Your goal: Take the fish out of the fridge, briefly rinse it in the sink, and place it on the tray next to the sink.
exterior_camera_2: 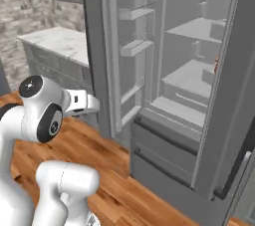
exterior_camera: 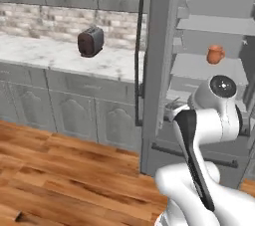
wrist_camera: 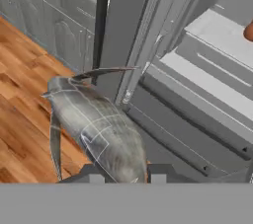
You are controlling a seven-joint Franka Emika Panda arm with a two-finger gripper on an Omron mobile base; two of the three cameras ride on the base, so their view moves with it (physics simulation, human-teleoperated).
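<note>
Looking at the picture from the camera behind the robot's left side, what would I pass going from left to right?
Toaster on the counter → dark handle of the open fridge door → orange-brown clay pot on a fridge shelf.

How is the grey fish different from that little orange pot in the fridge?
The fish is dark grey, long and tapered; the clay pot is orange-brown, round and squat. The fish is outside the fridge, clamped in the end effector above the wooden floor; the pot stands on a fridge shelf. Both are small.
</note>
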